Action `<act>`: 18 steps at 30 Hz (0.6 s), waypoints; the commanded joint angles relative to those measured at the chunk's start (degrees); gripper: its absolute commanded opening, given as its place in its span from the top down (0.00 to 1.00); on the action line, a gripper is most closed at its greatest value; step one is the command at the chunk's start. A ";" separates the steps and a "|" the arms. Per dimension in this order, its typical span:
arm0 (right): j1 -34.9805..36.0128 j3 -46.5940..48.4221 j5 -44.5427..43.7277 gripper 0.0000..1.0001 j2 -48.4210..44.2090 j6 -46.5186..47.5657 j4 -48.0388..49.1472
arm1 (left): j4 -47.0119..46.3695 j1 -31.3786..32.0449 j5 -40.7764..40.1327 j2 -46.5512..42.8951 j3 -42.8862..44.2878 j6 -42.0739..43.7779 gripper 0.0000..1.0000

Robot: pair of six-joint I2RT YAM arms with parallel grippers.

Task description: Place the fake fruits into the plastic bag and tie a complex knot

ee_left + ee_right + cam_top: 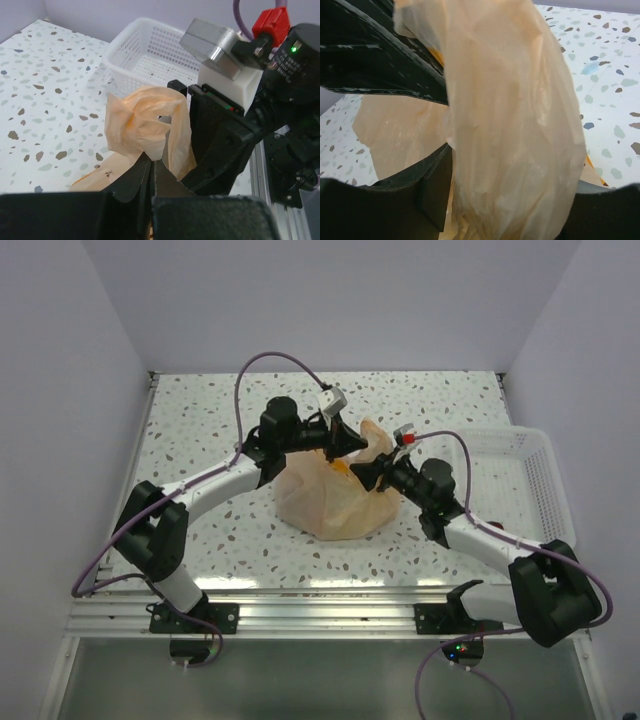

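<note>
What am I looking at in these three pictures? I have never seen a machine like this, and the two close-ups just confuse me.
The overhead view shows two robot arms bolted at the near edge of a speckled table. Each arm ends in a two-finger claw: the left gripper and the right gripper. They meet over a thin peach plastic bag in the middle of the table. A white basket sits to the right.

The close-ups come from small cameras on each wrist. The left wrist view shows its fingers pinched on a bunched piece of the bag, with the other arm's gripper close behind. In the right wrist view the bag plastic fills the space between the fingers.
</note>
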State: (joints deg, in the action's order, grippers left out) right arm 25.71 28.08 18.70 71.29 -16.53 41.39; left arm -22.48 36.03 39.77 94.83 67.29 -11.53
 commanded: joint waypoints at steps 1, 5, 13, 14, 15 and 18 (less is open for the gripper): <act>0.83 2.25 -4.98 0.49 0.61 0.28 1.59 | -6.87 0.09 2.06 -0.78 1.09 -6.92 1.00; 1.09 2.07 -7.18 0.68 1.05 0.36 2.12 | -8.02 0.18 2.68 -1.22 0.92 -9.82 1.00; 1.00 1.11 -6.13 1.00 -1.05 2.65 0.98 | 1.97 -1.66 -5.90 -7.54 2.24 -5.08 0.43; 1.00 0.67 -5.78 1.00 -1.32 2.47 1.24 | 3.74 -3.75 -7.15 -10.51 1.97 -6.13 0.30; 1.00 0.49 -5.17 1.00 -1.67 2.21 1.33 | 5.93 -4.65 -8.73 -12.28 1.45 -8.49 0.26; 1.09 -0.30 -1.66 1.00 -2.29 1.07 2.56 | 17.01 -5.88 -17.78 -20.27 -0.91 -11.13 0.11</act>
State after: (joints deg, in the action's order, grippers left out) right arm 26.48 27.99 14.44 71.02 -15.40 41.25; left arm -13.76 32.12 31.66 84.03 67.11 -19.51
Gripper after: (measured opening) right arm 0.014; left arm 0.853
